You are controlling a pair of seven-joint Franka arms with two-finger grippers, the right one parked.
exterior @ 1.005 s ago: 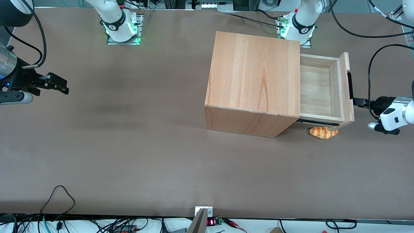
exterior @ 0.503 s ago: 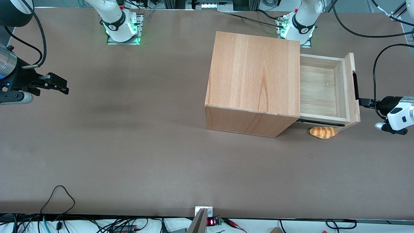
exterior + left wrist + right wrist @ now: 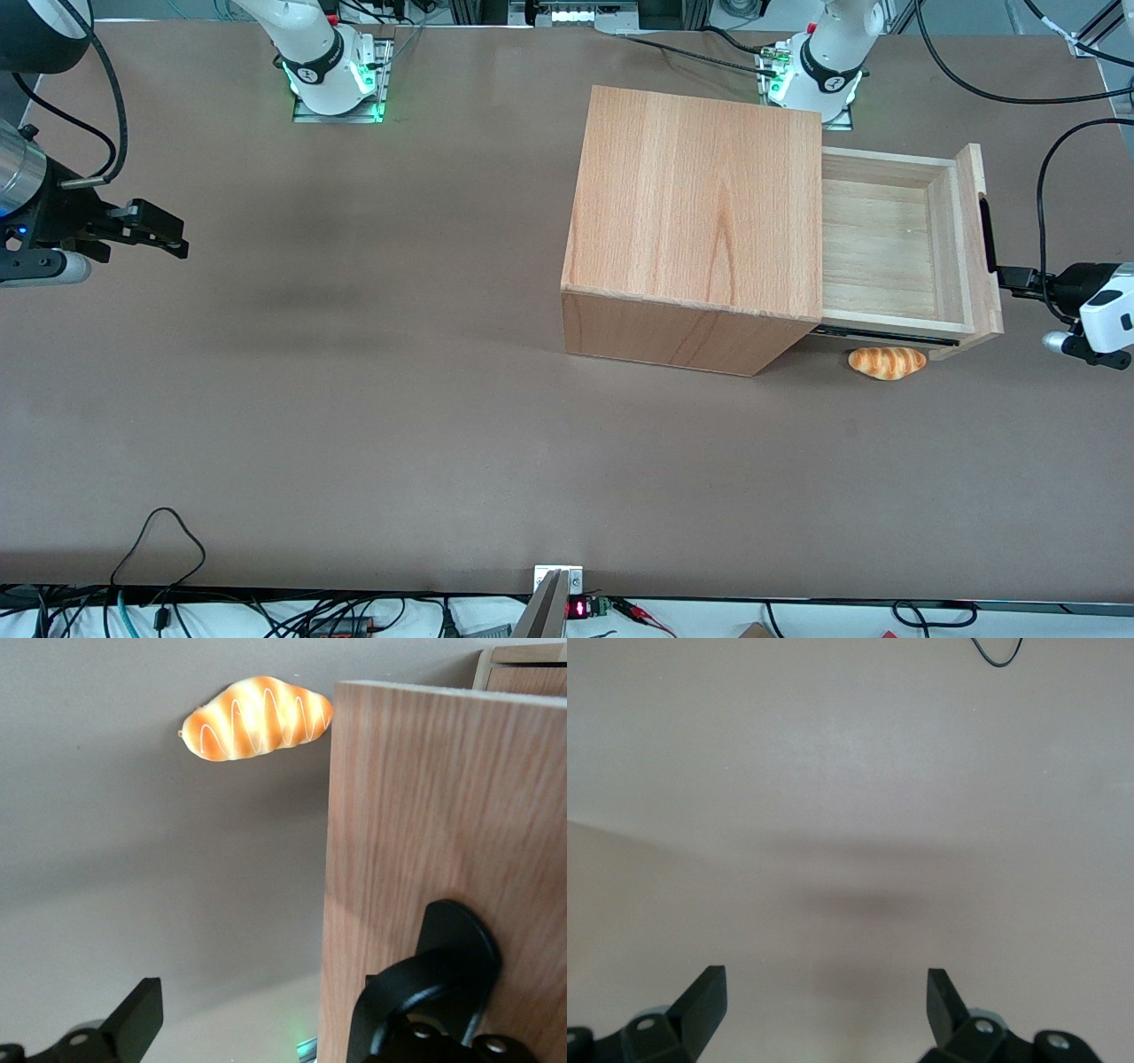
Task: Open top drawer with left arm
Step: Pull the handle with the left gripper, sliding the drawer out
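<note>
in the front view, the top drawer (image 3: 890, 244) is standing well out of the cabinet (image 3: 695, 230), toward the working arm's end of the table, its pale plank bottom lying open to the camera and showing nothing inside. the black bar handle (image 3: 987, 232) is running along the front panel (image 3: 982, 241), and the left arm (image 3: 1099, 310) is reaching in from the table's end with its gripper (image 3: 1010, 276) right at the handle's nearer end. a toy croissant (image 3: 887, 361) is lying on the table (image 3: 354, 399), nearer the camera than the drawer and just beside its runner.

in the left wrist view, the wooden front panel (image 3: 443, 868) is filling much of the frame, with the handle's rounded end (image 3: 456, 939) sitting against it. one finger (image 3: 416, 1001) is hooking at that end, the other finger (image 3: 137, 1019) is hanging well apart over bare table, so the jaws are standing wide and clamping nothing; the pull seems to be going through the one hooked finger. the croissant (image 3: 257, 718) is showing on the table past the panel's edge.

the right wrist view is showing only bare table.

i am judging the pull itself to be the step in hand and nearly finished. the next move is calling for a straight draw along the runner to the stop, keeping the finger from slipping off the handle's end, then easing away.
</note>
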